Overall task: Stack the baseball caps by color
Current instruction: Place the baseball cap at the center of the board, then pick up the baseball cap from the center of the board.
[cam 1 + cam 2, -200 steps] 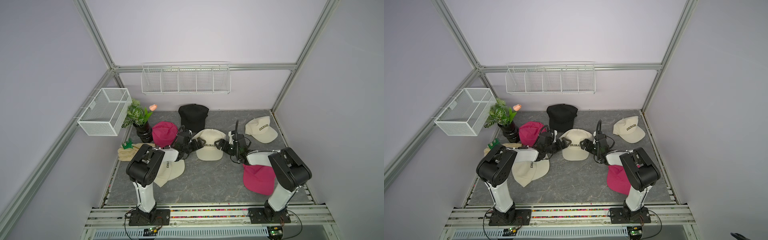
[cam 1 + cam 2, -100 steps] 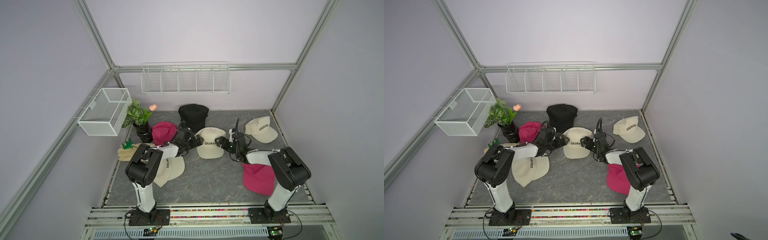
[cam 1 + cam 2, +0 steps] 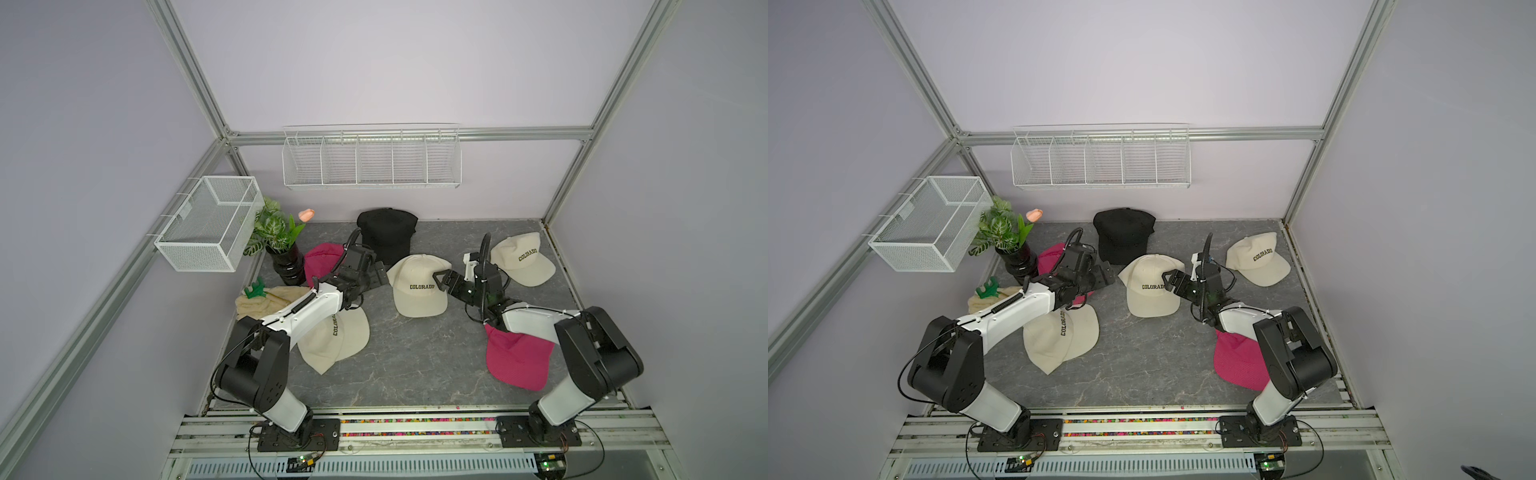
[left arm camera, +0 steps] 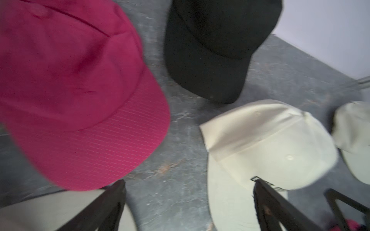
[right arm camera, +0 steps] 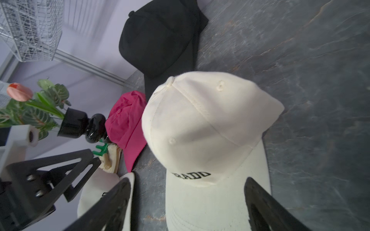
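Note:
In both top views several baseball caps lie on the grey floor. A black cap (image 3: 386,235) (image 3: 1123,235) sits at the back. Cream "COLORADO" caps lie in the middle (image 3: 419,284) (image 5: 204,124), at the back right (image 3: 521,257), and at the front left (image 3: 336,340) under my left arm. One pink cap (image 3: 322,262) (image 4: 76,90) lies at the left, another (image 3: 517,359) under my right arm. My left gripper (image 3: 380,276) (image 4: 188,181) hangs open over bare floor between the pink and middle cream caps. My right gripper (image 3: 440,282) (image 5: 187,180) is open, its jaws over the middle cap's right edge.
A potted plant in a black vase (image 3: 286,266) stands at the back left. A folded cream towel with a green toy (image 3: 266,297) lies in front of it. A wire basket (image 3: 208,224) hangs on the left wall and a wire rack (image 3: 372,158) on the back wall.
My right gripper has risen a little over the middle cream cap. My left gripper has moved up and to the left, away from that cap. Both stay open, and no cap has clearly moved.

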